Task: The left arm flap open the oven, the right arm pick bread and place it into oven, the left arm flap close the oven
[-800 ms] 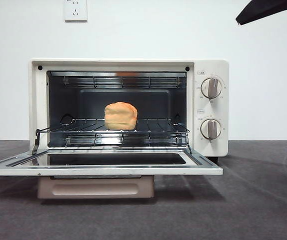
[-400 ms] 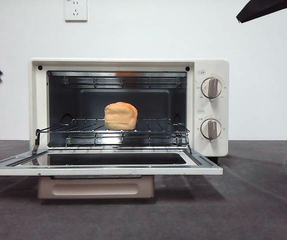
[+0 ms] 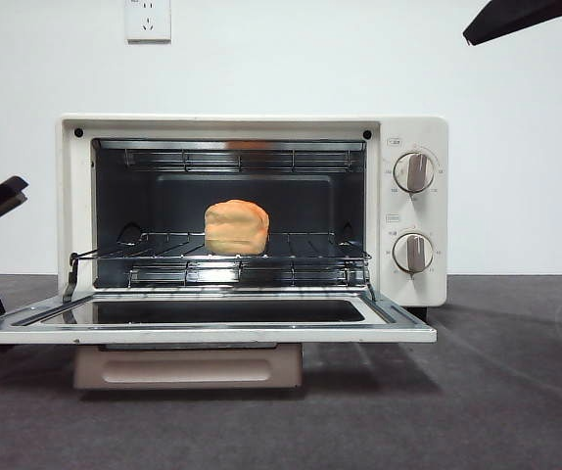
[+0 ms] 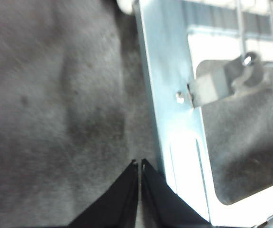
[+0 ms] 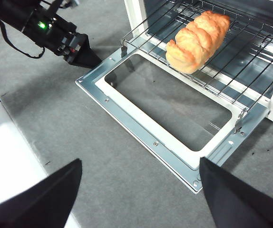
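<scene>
Cream toaster oven [image 3: 413,211] with door [image 3: 203,321] folded flat open, braided bread loaf [image 3: 236,227] lying on its wire rack [image 3: 310,250], left gripper [image 4: 137,164] pinched together, empty, beside the door's edge, right gripper [image 5: 139,183] raised clear, spread wide, empty

The oven [image 3: 413,211] is cream-white outside, with a dark interior and a shiny silver wire rack [image 3: 222,257]. Its two knobs [image 3: 413,172] are white with grey centre bars. On the rack inside the oven, the bread [image 3: 236,226] is golden-orange with paler, bumpy ridges. The oven's lowered door [image 5: 141,126] has a pale blue-silver metal frame with a white inner border around dark glass, and a beige-pink handle [image 3: 187,367]. Beside the door, the left gripper [image 5: 82,54] is black with small red marks and a green light.
</scene>
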Action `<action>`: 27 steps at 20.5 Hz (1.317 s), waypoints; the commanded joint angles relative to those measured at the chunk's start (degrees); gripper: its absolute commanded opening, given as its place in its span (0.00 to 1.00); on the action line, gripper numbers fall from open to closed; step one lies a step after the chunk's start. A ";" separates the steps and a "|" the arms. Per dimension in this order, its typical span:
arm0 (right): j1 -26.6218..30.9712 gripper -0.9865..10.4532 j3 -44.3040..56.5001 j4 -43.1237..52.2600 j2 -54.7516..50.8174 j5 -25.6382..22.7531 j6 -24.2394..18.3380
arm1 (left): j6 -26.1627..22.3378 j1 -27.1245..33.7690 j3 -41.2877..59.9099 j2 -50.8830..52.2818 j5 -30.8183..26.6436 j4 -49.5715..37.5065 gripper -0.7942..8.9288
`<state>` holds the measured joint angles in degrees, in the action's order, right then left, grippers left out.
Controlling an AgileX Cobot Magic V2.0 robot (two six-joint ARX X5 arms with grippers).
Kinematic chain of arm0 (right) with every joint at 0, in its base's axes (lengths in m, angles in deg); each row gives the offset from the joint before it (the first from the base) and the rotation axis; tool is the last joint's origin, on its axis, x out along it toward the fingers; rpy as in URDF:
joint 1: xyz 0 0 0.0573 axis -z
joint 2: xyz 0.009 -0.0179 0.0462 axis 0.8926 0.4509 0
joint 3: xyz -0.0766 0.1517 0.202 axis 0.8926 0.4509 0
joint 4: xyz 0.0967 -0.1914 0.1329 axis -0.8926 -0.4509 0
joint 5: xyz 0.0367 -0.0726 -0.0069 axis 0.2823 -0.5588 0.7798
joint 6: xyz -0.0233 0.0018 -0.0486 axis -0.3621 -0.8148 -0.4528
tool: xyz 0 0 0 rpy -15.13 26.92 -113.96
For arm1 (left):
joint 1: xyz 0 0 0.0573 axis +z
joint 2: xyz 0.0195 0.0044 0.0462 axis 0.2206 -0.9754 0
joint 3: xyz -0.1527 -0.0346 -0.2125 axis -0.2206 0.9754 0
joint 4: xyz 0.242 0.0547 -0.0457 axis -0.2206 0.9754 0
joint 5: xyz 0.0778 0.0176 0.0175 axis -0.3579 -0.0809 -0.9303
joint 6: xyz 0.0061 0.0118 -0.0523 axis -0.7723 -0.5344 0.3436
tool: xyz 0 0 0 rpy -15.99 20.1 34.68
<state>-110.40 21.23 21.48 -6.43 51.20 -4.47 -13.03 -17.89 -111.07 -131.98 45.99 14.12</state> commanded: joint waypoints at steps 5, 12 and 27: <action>-0.52 0.43 -0.74 0.52 0.22 -0.07 0.48 | -0.92 -0.11 -0.07 -3.72 5.42 -0.90 0.10; -0.52 0.43 -0.74 0.52 0.22 -0.09 0.68 | 0.04 0.44 -0.07 -3.63 10.62 -2.69 0.10; -0.52 0.43 -0.74 0.52 0.22 -0.09 1.16 | 6.36 4.09 -0.11 -1.27 18.51 -10.91 0.10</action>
<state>-110.40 21.23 21.48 -6.43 51.18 -3.96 -7.59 -13.33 -110.48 -133.65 61.31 5.59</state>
